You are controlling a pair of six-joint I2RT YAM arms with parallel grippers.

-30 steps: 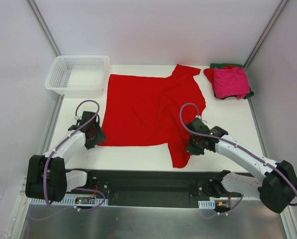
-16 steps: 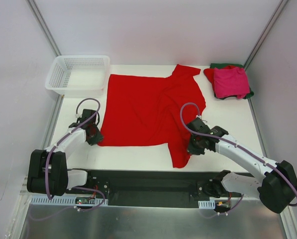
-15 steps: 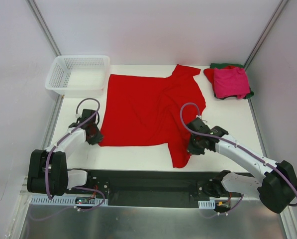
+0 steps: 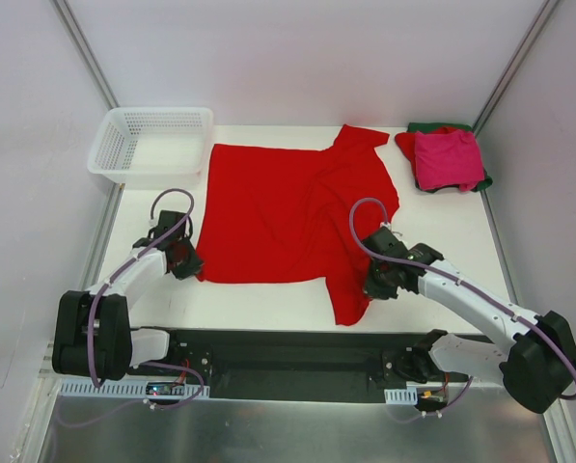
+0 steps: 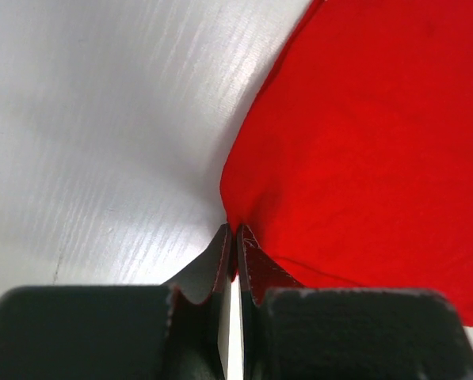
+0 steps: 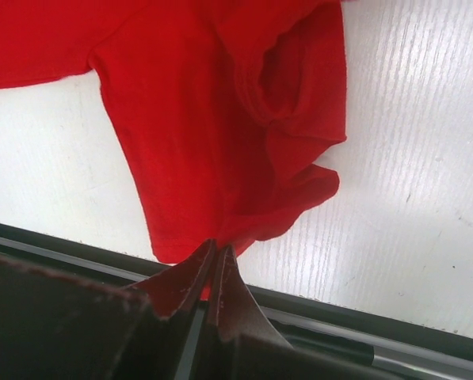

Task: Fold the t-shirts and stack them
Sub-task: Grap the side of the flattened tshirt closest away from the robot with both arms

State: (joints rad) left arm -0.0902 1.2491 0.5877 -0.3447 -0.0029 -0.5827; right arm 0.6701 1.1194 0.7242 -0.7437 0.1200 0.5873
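A bright red t-shirt (image 4: pixel 288 207) lies spread on the white table, its right side bunched and one sleeve hanging toward the front edge. My left gripper (image 4: pixel 193 262) is shut on the shirt's near left corner (image 5: pixel 244 214). The right gripper (image 4: pixel 370 282) is shut on the red cloth (image 6: pixel 220 158) at the shirt's near right side, just above the table's front edge. At the back right lies a pile with a magenta-pink shirt (image 4: pixel 447 159) on top, a red one (image 4: pixel 404 144) under it and a dark green one (image 4: pixel 430 126) at the bottom.
A white mesh basket (image 4: pixel 152 143) stands at the back left corner of the table (image 4: pixel 259 299). White walls close in on both sides. A black rail (image 6: pixel 363 317) runs along the front edge by the arm bases.
The left gripper moved right onto the shirt's near left corner and closed on it, nudging that edge slightly inward. The right arm has stayed put.
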